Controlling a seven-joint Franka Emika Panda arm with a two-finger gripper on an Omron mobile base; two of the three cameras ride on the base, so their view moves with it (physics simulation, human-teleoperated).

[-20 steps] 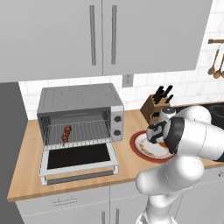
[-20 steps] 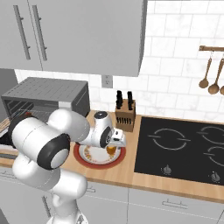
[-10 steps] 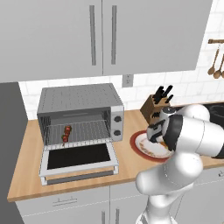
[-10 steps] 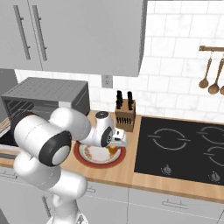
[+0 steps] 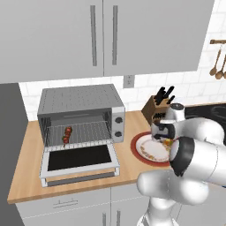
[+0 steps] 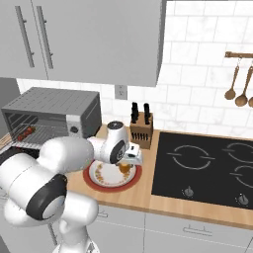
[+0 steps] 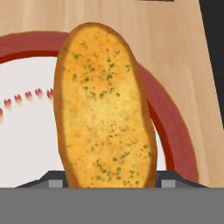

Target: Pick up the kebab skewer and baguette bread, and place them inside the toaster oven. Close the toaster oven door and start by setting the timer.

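Note:
My gripper is shut on the baguette bread, a golden herb-flecked loaf with a dark fingertip pressed to each side of its near end. The loaf is just over the red-rimmed plate. In the right base view the gripper points down over the plate with the baguette bread under it. The kebab skewer lies on the wire rack inside the toaster oven. The toaster oven door hangs open, flat in front of the oven.
A knife block stands against the wall behind the plate. The black cooktop lies to the right. Two round knobs sit on the oven's right panel. Wooden spoons hang on the wall.
The fingers have closed in from wide open onto the baguette bread. The hand has stayed over the plate; the skewer and oven door are unmoved.

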